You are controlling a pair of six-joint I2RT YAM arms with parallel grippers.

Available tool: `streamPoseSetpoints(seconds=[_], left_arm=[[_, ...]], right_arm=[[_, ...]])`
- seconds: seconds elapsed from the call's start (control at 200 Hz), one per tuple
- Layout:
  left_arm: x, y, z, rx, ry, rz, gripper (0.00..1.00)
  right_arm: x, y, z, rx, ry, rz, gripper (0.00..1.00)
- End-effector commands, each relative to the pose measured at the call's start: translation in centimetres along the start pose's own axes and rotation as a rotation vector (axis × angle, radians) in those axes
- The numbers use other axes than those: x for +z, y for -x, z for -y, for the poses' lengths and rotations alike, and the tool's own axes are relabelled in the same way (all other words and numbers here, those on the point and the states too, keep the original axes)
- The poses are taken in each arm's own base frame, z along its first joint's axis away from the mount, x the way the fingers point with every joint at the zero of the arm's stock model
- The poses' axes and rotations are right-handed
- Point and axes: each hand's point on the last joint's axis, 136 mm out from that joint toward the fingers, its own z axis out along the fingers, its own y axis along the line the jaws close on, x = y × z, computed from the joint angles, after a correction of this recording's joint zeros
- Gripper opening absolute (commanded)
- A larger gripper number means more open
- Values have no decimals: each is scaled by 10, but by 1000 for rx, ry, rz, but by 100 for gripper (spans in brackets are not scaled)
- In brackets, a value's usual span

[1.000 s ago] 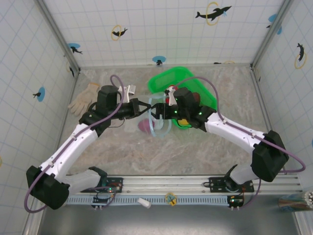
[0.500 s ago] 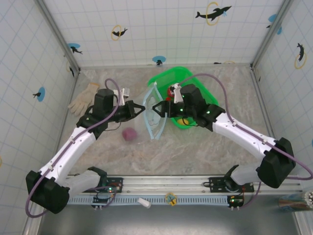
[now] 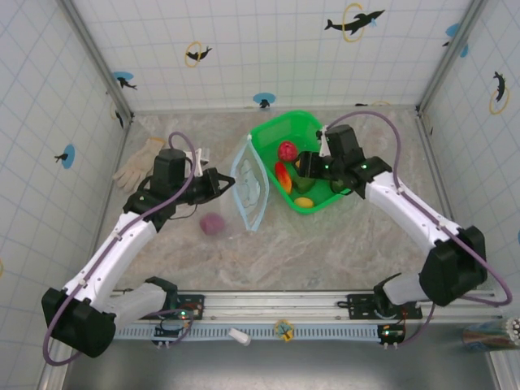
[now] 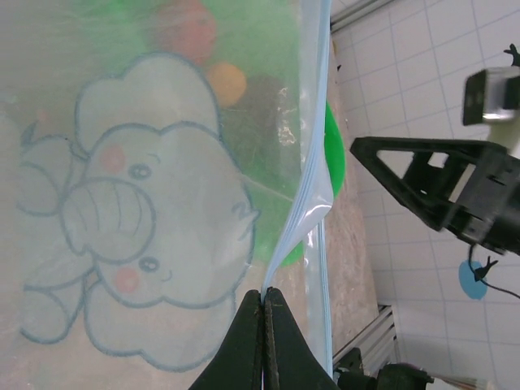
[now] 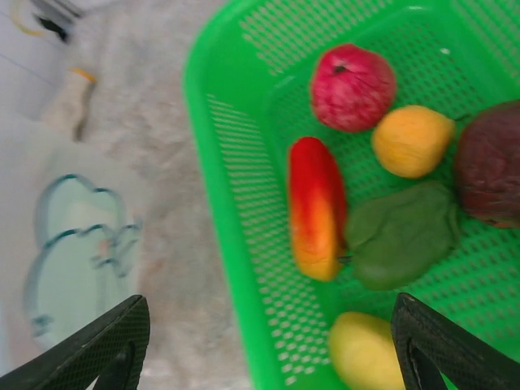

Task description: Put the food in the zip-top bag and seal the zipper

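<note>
Still pinches the bag (image 3: 250,191) edge in the shut left jaws. Has pulled the right jaws, wide open, off the bag to over the food (image 3: 287,150) in the basket (image 3: 276,123).

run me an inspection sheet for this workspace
surface: marbled table, no spills seen
bag: held up on edge, purple piece seen in it; zipper pinched near its middle
food: seven pieces in basket; purple piece inside bag
clutter: glove at far left
grippers: left gripper shut on bag; right gripper open above basket
cables: purple cable looped along each arm
surroundings: tiled walls with dolphin stickers
</note>
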Motion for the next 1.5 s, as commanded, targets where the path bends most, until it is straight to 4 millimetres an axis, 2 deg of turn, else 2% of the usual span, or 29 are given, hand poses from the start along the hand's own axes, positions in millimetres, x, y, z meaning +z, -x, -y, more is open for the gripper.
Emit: streamPoseSetpoints(seconds=[0.0, 0.155, 0.415, 0.58, 0.701, 0.741, 0.876, 1.016, 1.081, 1.136, 1.211, 1.326, 1.356, 1.376, 1.496], left_arm=[[-7, 5, 4, 40, 4, 20, 0], [-14, 9, 8, 59, 3, 60, 0], [-10, -1, -6, 58, 30, 36, 0], [-5, -8, -10, 42, 18, 14, 0], [-5, -8, -13, 46, 26, 14, 0], [-6, -8, -12, 52, 27, 17, 0], [-7, -8, -15, 64, 42, 20, 0], [-5, -11, -21, 61, 53, 18, 0], [-5, -11, -21, 59, 55, 18, 0], [-5, -11, -21, 58, 57, 19, 0], [-6, -10, -22, 60, 64, 26, 0], [-6, -8, -22, 67, 71, 29, 0], [-6, -8, -22, 65, 73, 31, 0], [-6, -7, -21, 67, 71, 33, 0], [-7, -5, -21, 68, 76, 38, 0]], right_arm=[[14, 18, 14, -90, -106, -2, 79], [53, 44, 17, -175, -154, -20, 78], [128, 80, 21, -173, -157, -53, 79], [171, 82, 33, -153, -173, -69, 81], [190, 81, 41, -122, -174, -73, 82], [205, 69, 48, -112, -181, -107, 82], [220, 54, 55, -108, -192, -142, 81], [226, 50, 58, -106, -194, -147, 77], [226, 51, 60, -102, -198, -145, 71], [224, 53, 59, -102, -195, -141, 65], [216, 60, 53, -103, -176, -131, 64], [197, 74, 41, -110, -156, -94, 64], [198, 72, 42, -112, -155, -97, 64], [183, 84, 33, -117, -141, -63, 64], [148, 98, 17, -128, -104, 3, 64]])
